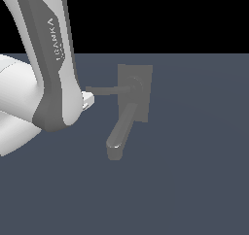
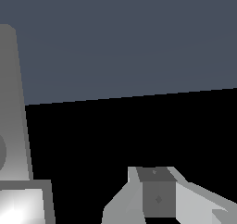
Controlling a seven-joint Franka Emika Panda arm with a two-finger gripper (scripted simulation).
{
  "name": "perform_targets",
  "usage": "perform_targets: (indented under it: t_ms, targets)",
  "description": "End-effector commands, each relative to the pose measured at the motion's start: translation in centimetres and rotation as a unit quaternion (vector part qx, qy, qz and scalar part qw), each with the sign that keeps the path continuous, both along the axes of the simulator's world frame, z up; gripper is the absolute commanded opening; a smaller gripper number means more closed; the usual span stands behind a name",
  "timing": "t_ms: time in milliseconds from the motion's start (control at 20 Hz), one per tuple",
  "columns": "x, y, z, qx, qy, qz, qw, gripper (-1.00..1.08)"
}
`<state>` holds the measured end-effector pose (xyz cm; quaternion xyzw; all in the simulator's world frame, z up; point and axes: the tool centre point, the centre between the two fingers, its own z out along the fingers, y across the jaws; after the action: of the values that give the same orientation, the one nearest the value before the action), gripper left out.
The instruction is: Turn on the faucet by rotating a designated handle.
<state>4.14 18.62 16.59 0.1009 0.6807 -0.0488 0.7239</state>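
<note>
The grey faucet (image 1: 136, 91) stands on the floor with a flat back plate, and its thick spout (image 1: 119, 134) reaches toward the camera. The thin handle (image 1: 107, 90) runs from the round hub toward the exterior view's left. My gripper (image 1: 89, 101) sits at the handle's tip, just below it, and is mostly hidden behind the white arm. In the wrist view the gripper (image 2: 90, 195) is shut, with one grey-padded finger (image 2: 157, 197) against the other. A grey bar (image 2: 13, 102), apparently part of the faucet, rises at the left and is not between the two.
The white arm and its base (image 1: 29, 83) fill the exterior view's left side. A dark blue-grey floor (image 1: 194, 171) spreads around the faucet.
</note>
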Motion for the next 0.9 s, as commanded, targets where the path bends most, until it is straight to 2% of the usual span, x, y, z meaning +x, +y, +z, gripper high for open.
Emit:
perform_targets:
  t_ms: [0, 250, 500, 850]
  targets:
    - [-0.1, 0.7, -0.3, -0.007, 0.001, 0.014, 0.9999, -1.0]
    - [-0.1, 0.2, -1.3, -0.016, 0.009, 0.017, 0.9997, -1.0]
    - [0.0, -3.0, -2.8, -0.021, 0.022, -0.006, 0.9995, -1.0]
    - [0.2, -6.8, -3.2, -0.024, 0.017, -0.027, 0.9992, -1.0]
